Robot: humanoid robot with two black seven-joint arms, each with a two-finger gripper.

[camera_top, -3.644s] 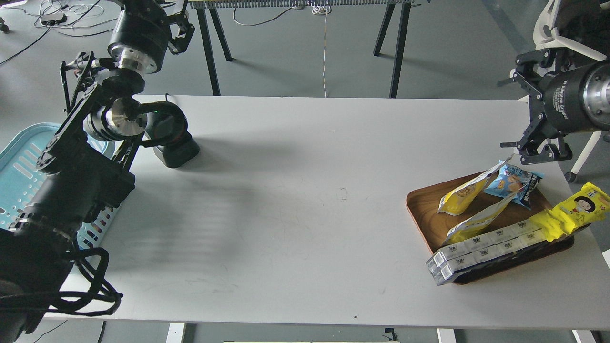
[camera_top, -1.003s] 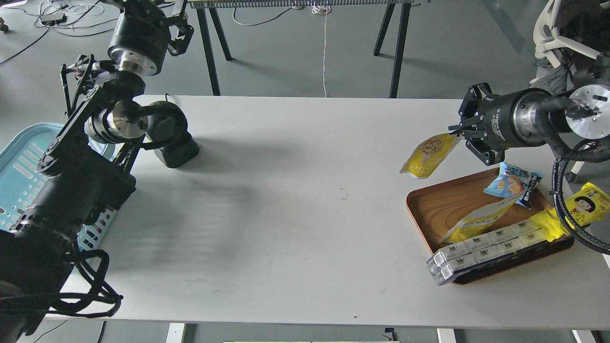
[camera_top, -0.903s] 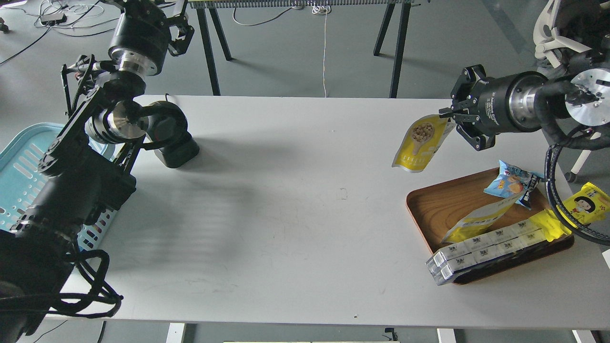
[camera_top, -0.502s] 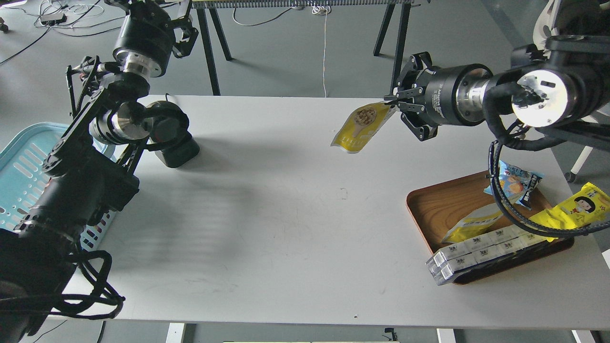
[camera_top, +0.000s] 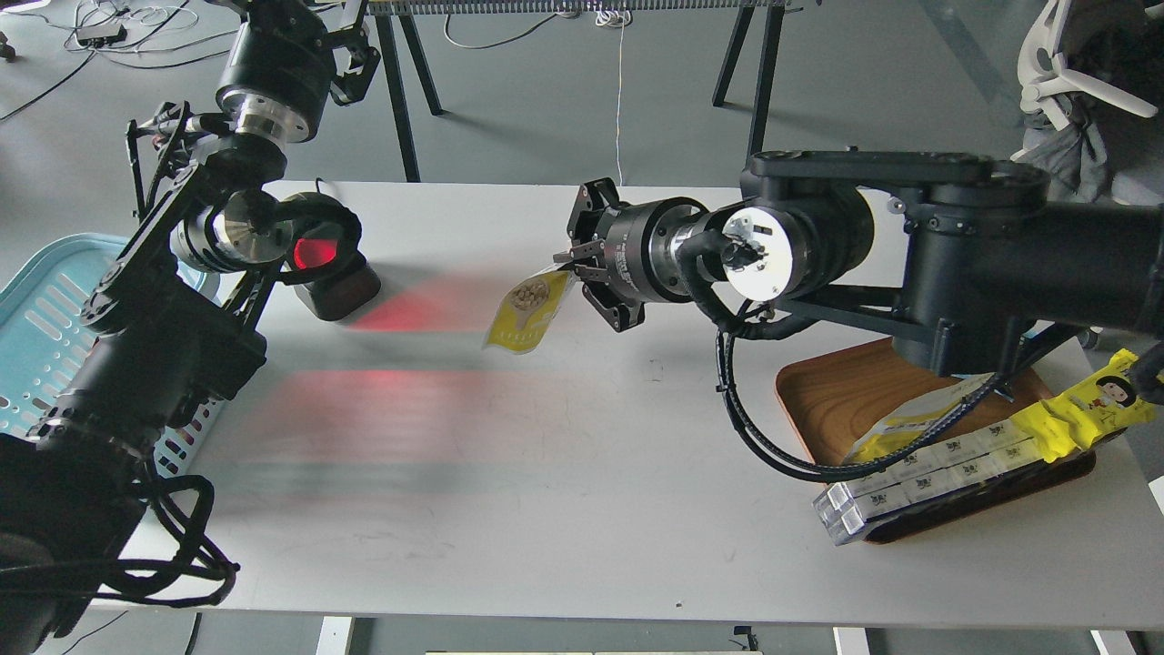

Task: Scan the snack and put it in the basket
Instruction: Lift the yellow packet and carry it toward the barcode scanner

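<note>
The snack [camera_top: 526, 314], a pouch with a white top and a yellow lower half with golden balls, hangs from my right gripper [camera_top: 573, 271], which is shut on its top edge. It hangs above the table, right of the black scanner [camera_top: 326, 264], whose window glows red and throws red light across the table. The light blue basket [camera_top: 36, 318] sits at the far left, partly hidden by my left arm. My left gripper [camera_top: 353, 56] is raised at the top left, behind the table; its fingers cannot be told apart.
A brown wooden tray [camera_top: 832, 400] at the right holds another yellow pouch [camera_top: 896, 426], a row of white boxes [camera_top: 909, 473] and a long yellow wrapper with a cartoon face [camera_top: 1091, 405]. My right arm stretches over the tray. Black table legs stand behind the table.
My right gripper took the pouch from the tray, lifted it and carried it left across the table to the scanner's front. The scanner's light has turned red. The left arm barely moved.
</note>
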